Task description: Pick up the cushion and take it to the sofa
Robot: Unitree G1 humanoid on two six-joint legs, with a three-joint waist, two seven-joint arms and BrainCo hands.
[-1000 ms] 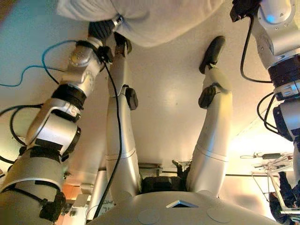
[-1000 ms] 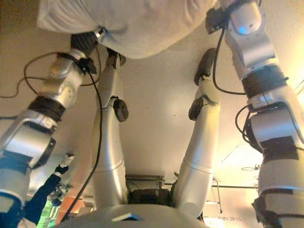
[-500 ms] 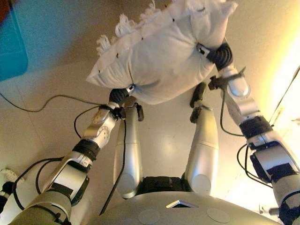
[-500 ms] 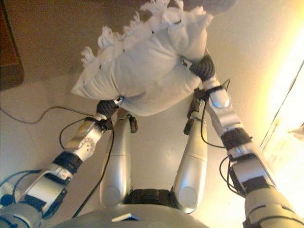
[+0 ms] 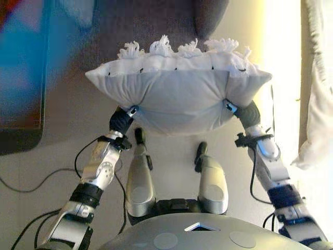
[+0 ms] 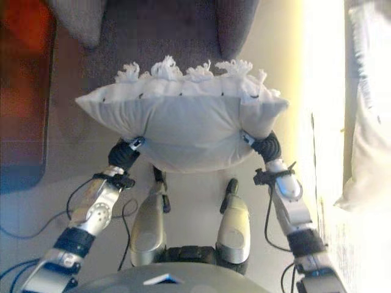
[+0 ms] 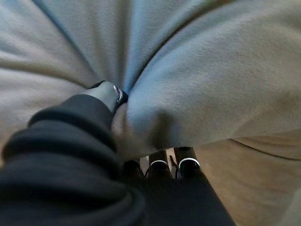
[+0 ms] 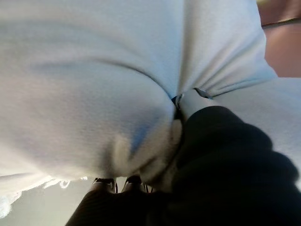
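The white cushion (image 5: 177, 99), with tassels along its far edge, hangs level in front of me, held up by both hands. My left hand (image 5: 125, 119) grips its near left underside and my right hand (image 5: 244, 112) its near right underside. In the left wrist view my left hand (image 7: 94, 136) has thumb and fingers pinched into the cushion's cloth (image 7: 197, 70). In the right wrist view my right hand (image 8: 211, 155) pinches the cloth (image 8: 94, 70) the same way. The dark grey sofa (image 5: 156, 26) lies just beyond the cushion.
A grey armrest (image 5: 210, 15) sits on the sofa at the far right, and another grey armrest (image 6: 79, 18) at the far left. A dark reddish piece of furniture (image 6: 24, 91) stands at the left. White cloth (image 5: 317, 120) hangs at the right. A cable (image 5: 31, 182) lies on the floor.
The whole view has shifted, so the sofa now shows ahead. The cushion, tilted half a second ago, is now held level, still in both hands.
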